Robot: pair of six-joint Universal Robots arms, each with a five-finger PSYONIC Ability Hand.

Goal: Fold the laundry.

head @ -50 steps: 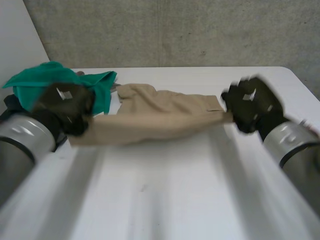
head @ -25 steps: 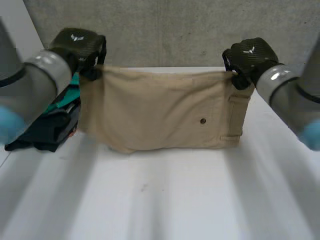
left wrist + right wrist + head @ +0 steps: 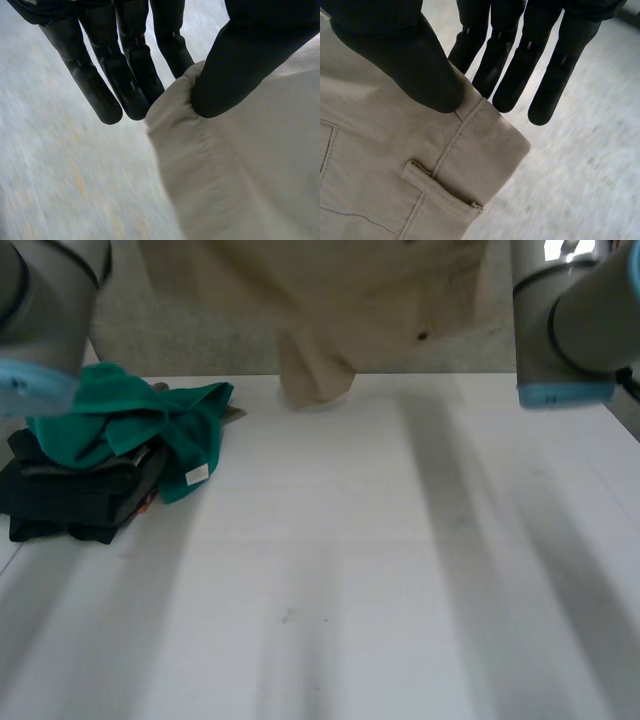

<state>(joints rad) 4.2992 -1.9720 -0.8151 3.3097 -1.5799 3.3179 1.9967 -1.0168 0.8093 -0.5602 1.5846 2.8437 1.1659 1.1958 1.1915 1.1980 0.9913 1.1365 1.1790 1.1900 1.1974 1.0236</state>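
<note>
the left hand keeps its fingers straight and close together, and the thumb presses toward them through a rounded corner of the beige pants, so the cloth is pinched. the right hand grips the same way: straight fingers behind and thumb in front, clamped on the waistband corner just beside a belt loop. in the head view the pants hang spread between the left arm and right arm, above the far edge of the table. their lowest fold is near the tabletop; i cannot tell whether it touches. at the table's left side a green cloth lies on a pile of dark clothes, apart from the pants.
</note>
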